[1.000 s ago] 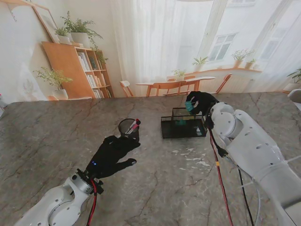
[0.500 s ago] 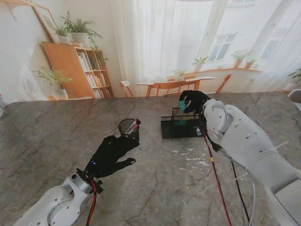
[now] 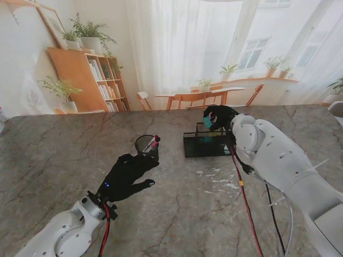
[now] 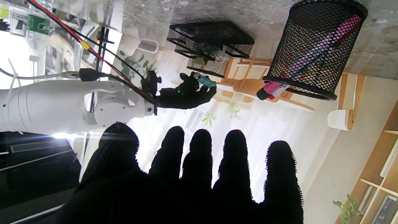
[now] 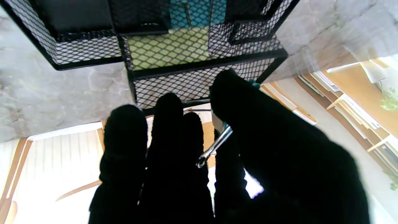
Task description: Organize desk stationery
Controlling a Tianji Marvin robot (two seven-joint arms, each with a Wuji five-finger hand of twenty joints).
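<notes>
1. Mesh, black wire: one round cup (image 3: 146, 144), one rectangular tray (image 3: 208, 143) with compartments.
2. Cup holds two markers, tilted, cap ends sticking past the rim.
3. Table (image 3: 64, 155): grey veined marble look, white scraps (image 3: 220, 181) nearer to me than the tray. Backdrop shows shelf, curtains, windows.
4. Right hand (image 3: 217, 116), black glove, pinches a teal clip (image 3: 207, 122) above the tray's far edge.
5. Left hand (image 3: 127, 174), fingers spread, empty, just beside the cup.
</notes>
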